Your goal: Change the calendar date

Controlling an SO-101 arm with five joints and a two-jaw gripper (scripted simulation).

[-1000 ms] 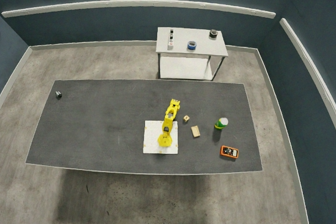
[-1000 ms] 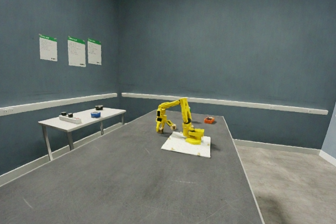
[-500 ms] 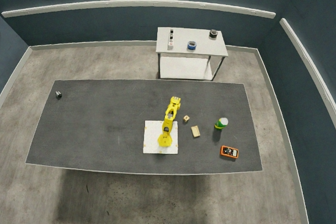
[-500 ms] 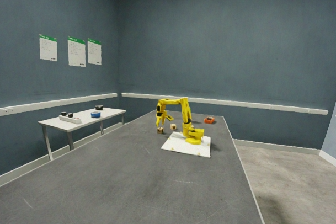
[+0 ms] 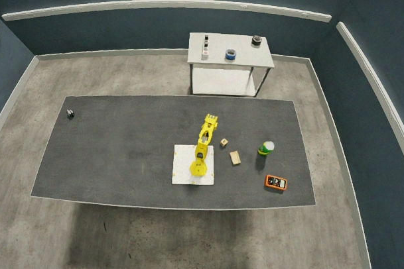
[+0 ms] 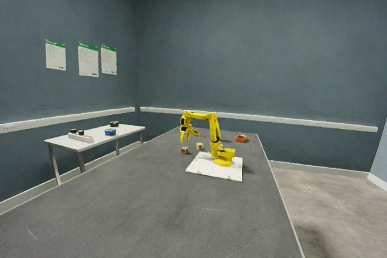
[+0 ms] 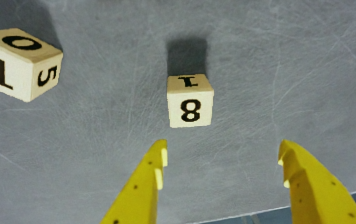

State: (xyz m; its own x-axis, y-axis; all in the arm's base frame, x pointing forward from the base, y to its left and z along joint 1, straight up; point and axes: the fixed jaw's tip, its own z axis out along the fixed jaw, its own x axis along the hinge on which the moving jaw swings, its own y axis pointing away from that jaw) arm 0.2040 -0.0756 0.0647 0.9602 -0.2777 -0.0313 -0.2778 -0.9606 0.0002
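Note:
One pale wooden cube [image 6: 184, 150] [image 7: 190, 102] sits on the dark table below my gripper. It shows an 8 and, on the adjoining face, an upside-down 1 in the wrist view. A second cube [image 5: 223, 142] [image 6: 199, 146] [image 7: 30, 65] also sits on the table, turned at an angle, showing a 0, a 5 and a partly cut-off 1. My gripper [image 7: 222, 151] is open and empty, raised above the table, with the 8 cube beyond its fingertips. The pale calendar tray [image 5: 235, 158] holds no cube; its month's name is not readable. The arm hides the first cube in the top view.
A green can [image 5: 266, 148] stands right of the tray. An orange multimeter [image 5: 275, 182] [image 6: 241, 138] lies toward the table's right front. The arm's base stands on a white board [image 5: 182, 165] [image 6: 200, 168]. A small dark object [image 5: 70, 113] lies at the far left.

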